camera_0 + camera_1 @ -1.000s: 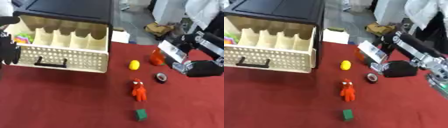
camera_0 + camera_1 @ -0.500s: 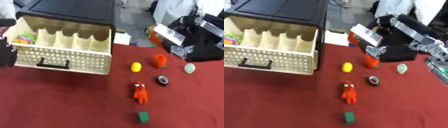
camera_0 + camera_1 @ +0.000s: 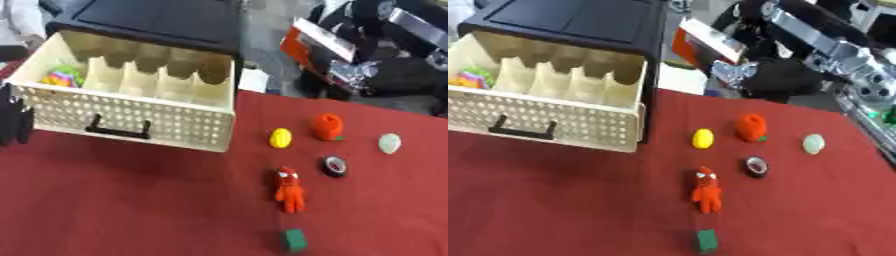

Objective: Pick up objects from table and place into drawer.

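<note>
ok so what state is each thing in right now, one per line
drawer: pulled open, something multicoloured in its left compartment
yellow thing: on the table, untouched
orange thing: on the table, untouched
pale green thing: on the table
black ring: lying flat
red figure: standing up
green block: on the table
right hand: raised behind the table, holding an orange and white box

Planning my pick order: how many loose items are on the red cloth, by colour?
Yellow: 1
Orange round: 1
Pale green: 1
Black ring: 1
Red-orange figure: 1
Dark green block: 1
Total: 6
</note>
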Available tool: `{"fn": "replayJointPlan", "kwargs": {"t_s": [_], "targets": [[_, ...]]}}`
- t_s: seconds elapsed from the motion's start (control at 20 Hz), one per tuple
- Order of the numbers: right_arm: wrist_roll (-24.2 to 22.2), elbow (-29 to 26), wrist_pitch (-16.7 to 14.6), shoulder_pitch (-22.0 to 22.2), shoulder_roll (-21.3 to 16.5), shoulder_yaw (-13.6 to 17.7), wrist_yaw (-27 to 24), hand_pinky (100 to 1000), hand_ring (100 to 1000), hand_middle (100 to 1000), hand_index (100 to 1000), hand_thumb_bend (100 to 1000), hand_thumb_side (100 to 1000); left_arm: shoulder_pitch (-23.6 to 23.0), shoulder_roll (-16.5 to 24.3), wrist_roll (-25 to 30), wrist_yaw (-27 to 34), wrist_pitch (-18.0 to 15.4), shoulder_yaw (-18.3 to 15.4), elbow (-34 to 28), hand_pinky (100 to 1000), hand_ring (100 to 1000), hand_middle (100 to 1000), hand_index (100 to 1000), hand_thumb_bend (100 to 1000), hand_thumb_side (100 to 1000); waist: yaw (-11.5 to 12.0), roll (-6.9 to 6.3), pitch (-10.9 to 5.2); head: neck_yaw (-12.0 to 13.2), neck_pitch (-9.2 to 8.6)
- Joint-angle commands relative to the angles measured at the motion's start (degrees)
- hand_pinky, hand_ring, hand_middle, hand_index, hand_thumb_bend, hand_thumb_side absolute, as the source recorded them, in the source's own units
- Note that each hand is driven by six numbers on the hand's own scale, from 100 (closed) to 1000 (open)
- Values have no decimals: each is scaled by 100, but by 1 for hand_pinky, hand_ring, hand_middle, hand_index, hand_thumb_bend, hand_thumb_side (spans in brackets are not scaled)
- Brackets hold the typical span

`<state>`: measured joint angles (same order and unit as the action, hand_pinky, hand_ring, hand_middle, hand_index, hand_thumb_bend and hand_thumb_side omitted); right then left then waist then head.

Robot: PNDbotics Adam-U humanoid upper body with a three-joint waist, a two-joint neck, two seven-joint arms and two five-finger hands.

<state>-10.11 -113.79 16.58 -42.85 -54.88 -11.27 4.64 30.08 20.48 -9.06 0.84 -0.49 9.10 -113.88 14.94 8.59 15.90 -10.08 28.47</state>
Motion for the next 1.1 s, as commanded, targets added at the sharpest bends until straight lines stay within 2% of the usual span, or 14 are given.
{"fn": "replayJointPlan", "kwargs": {"t_s": [0.05, 0.75, 1.1], "targets": [[107, -80, 34, -225, -23, 90, 129, 594, 626, 229, 556, 123, 560, 132, -10, 54, 36, -39, 38, -72, 154, 100, 100, 755, 135, 1000, 39, -28, -87, -92, -105], [344, -77, 319, -692, 303, -16, 549, 593, 623, 228, 553, 105, 603, 308, -221, 194, 205, -129, 144, -72, 153, 100, 100, 756, 138, 1000, 496, 41, -105, -489, -196], [304, 103, 290, -860, 457, -144, 807, 594, 623, 230, 552, 100, 616, 392, -278, 276, 253, -149, 192, -72, 150, 100, 100, 755, 139, 1000, 633, 98, -63, -603, -268]]}}
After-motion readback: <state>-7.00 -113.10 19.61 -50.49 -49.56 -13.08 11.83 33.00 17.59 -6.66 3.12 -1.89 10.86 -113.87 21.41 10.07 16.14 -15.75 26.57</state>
